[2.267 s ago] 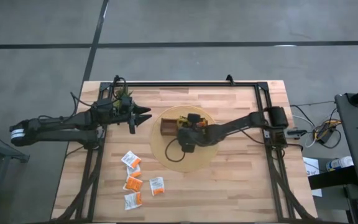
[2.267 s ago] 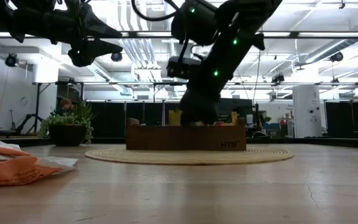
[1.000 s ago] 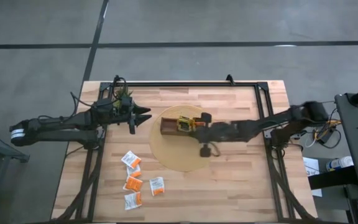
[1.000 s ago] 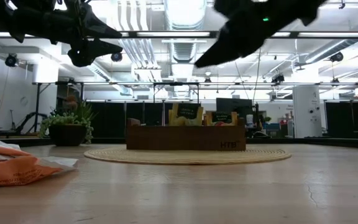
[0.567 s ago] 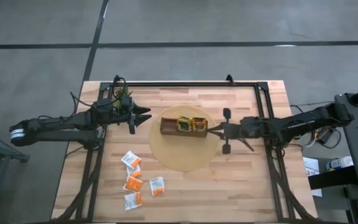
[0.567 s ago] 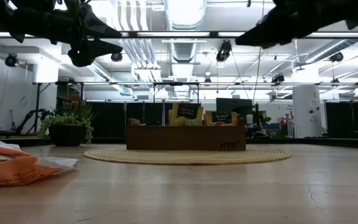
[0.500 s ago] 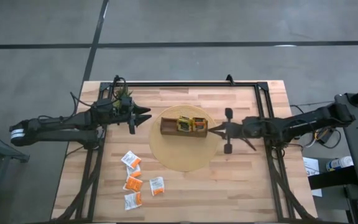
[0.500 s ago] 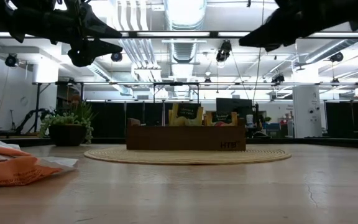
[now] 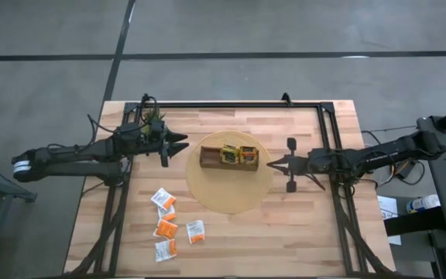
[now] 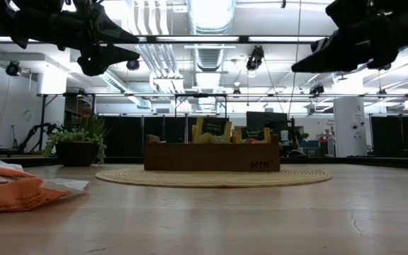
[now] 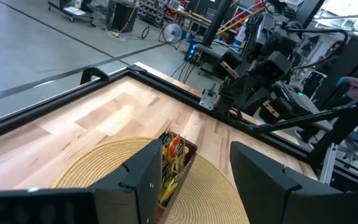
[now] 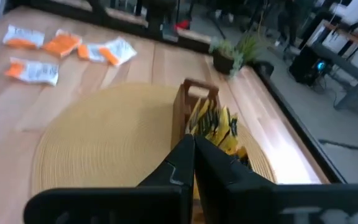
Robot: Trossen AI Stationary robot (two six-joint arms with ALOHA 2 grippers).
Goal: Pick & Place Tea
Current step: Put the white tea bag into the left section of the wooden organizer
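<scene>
Two arms, both raised clear of the table. Left gripper [image 9: 178,144]: arm stretched across from 9 o'clock, level, fingers spread apart, empty, tips aimed at the tray from beside the potted plant [image 9: 155,122]. Right gripper [image 9: 272,163]: arm reaching in from 3 o'clock, fingers pressed together, empty, tip just off the mat's 3 o'clock edge.

One round woven mat [image 9: 228,200] at table centre. One wooden divided tray [image 9: 210,159] on the mat's far half. Many yellow-and-dark tea sachets [image 9: 238,154] standing upright in the tray, in two groups side by side; the overhead view cannot show whether more lie beneath them.

Five loose tea sachets [image 9: 167,225], orange and white-with-orange, lying flat on bare wood at 7 o'clock of the mat, well apart from the tray; two overlap. In the low view they are cut off at the frame edge.
</scene>
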